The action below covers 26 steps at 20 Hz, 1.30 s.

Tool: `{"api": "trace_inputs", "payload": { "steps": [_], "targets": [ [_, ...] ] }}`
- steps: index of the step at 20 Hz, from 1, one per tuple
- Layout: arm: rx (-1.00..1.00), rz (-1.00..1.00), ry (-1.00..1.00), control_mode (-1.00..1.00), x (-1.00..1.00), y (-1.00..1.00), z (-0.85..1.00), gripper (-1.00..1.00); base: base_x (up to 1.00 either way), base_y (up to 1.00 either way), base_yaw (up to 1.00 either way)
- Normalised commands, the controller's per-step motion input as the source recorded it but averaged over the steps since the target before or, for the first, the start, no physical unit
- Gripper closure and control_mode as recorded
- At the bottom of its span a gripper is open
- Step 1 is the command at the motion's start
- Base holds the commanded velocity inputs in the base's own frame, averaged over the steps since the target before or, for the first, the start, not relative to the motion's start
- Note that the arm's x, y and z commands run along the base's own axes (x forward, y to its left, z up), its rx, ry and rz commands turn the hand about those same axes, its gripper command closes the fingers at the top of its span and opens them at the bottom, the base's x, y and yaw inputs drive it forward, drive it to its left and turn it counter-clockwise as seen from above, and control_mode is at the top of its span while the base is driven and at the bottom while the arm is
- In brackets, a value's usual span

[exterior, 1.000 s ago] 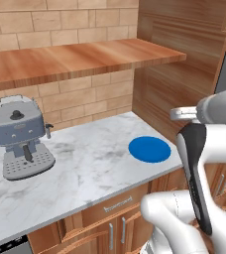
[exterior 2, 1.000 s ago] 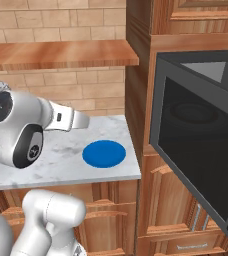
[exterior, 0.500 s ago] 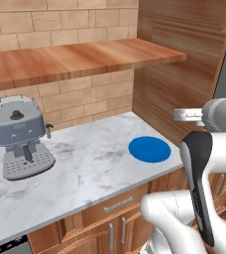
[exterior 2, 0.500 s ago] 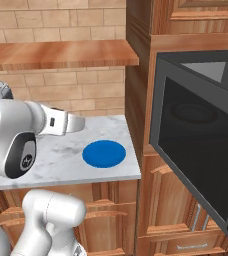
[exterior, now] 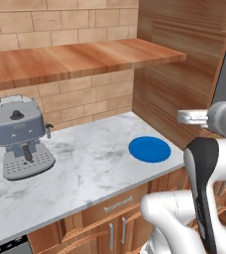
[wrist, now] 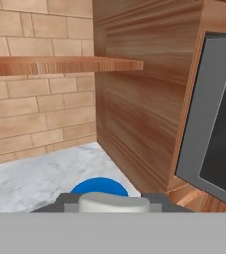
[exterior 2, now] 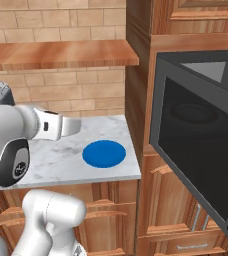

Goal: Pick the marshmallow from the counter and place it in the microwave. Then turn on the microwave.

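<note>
Pincer: in the hand view its dark tips (wrist: 110,203) rise at the bottom centre and clamp a white rounded piece, the marshmallow (wrist: 114,202), between them; the jaws stand partly apart around it.
Marshmallow: held in the pincer, low in the hand view, just in front of the blue plate's near edge as that frame shows it; whether it hangs above the plate or short of it cannot be told.
Arm: in the left base view the white forearm (exterior: 204,118) reaches leftward at the right edge, in front of the wooden cabinet side; in the right base view it stretches from the left edge toward the centre, above the bench.
Blue plate: a round flat disc (exterior: 149,149) lying on the bench near its right end, centre right of the left base view and centre left of the right base view (exterior 2: 104,153).
Bench: white-grey veined marble (exterior: 85,163) over brown cabinets with drawer handles.
Microwave: its door (exterior 2: 201,165), grey frame with dark glass, swings open toward the camera at the right of the right base view; the dark cavity behind shows a round plate faintly.
Coffee machine: grey, standing at the left of the bench (exterior: 21,136) in the left base view.
Shelf: a brown wooden ledge (exterior: 75,57) against the brick wall, above the bench.
</note>
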Motion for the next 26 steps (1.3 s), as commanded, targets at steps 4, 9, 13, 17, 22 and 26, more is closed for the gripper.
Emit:
{"api": "trace_inputs", "payload": {
  "steps": [4,9,13,17,22,26],
  "targets": [
    [0.0,0.0,0.0,-1.0,-0.07,0.1,0.0,1.0,0.0,0.0,0.0],
    [0.0,0.0,0.0,-1.0,-0.09,0.08,0.0,1.0,0.0,0.0,0.0],
    [0.0,0.0,0.02,-1.0,-0.1,0.12,0.0,1.0,0.0,0.0,0.0],
    [0.0,0.0,0.0,1.0,0.0,0.0,0.0,1.0,-0.08,0.07,0.0],
    [0.0,0.0,0.0,1.0,0.0,0.0,0.0,1.0,-0.09,0.01,0.0],
    [0.0,0.0,0.0,1.0,0.0,0.0,0.0,1.0,-0.09,0.0,0.0]
  ]
}}
